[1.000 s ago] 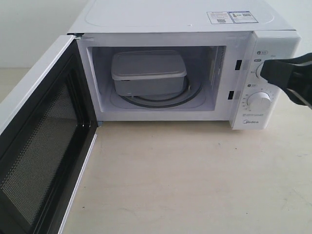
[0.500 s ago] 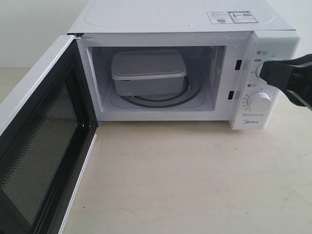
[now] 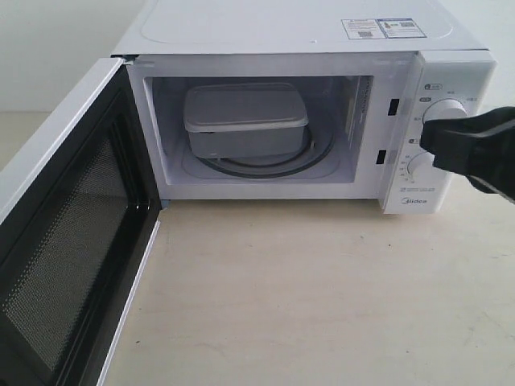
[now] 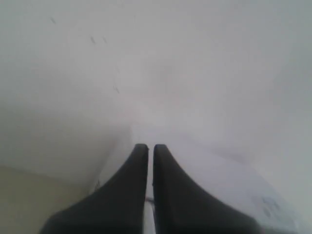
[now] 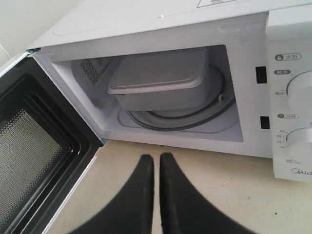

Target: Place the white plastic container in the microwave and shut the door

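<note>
Exterior view: we see white plastic container [image 3: 245, 121] inside microwave [image 3: 306, 28] cavity, lid up, long axis side to side along the opening. Door [image 3: 64, 241] swung wide at microwave's left, bottom cut off. Right gripper [image 3: 434, 143] half covers lower dial [image 3: 413, 165]; fingers indistinct here.

Left wrist view: left gripper [image 4: 147, 150] pressed together, empty; surroundings blurred white.

Right wrist view: right gripper [image 5: 157, 160] pressed together, empty, before cavity. Container hides rear of turntable [image 5: 195, 117].
</note>
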`<control>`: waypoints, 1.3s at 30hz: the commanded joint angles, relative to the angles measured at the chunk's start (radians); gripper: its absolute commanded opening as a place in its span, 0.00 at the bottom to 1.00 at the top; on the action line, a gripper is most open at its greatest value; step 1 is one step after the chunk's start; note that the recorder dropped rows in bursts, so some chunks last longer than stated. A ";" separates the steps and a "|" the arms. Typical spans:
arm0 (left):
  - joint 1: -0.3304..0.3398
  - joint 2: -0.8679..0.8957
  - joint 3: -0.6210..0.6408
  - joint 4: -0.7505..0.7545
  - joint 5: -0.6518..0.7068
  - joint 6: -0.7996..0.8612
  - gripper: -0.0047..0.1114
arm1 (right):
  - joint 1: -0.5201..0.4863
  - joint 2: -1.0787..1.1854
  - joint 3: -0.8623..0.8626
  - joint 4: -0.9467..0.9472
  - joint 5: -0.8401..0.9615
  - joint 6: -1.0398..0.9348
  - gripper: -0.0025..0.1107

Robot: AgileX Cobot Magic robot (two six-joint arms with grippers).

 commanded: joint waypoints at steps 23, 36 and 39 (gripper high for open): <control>-0.012 0.310 -0.334 0.847 0.925 -0.298 0.08 | -0.009 -0.005 0.004 -0.051 0.078 -0.032 0.02; -0.122 0.312 -0.123 0.625 0.905 -0.052 0.08 | -0.009 -0.040 -0.108 -0.174 0.319 -0.017 0.02; -0.122 0.324 -0.104 0.576 0.892 -0.010 0.08 | -0.009 -0.038 -0.225 -0.336 0.471 0.107 0.02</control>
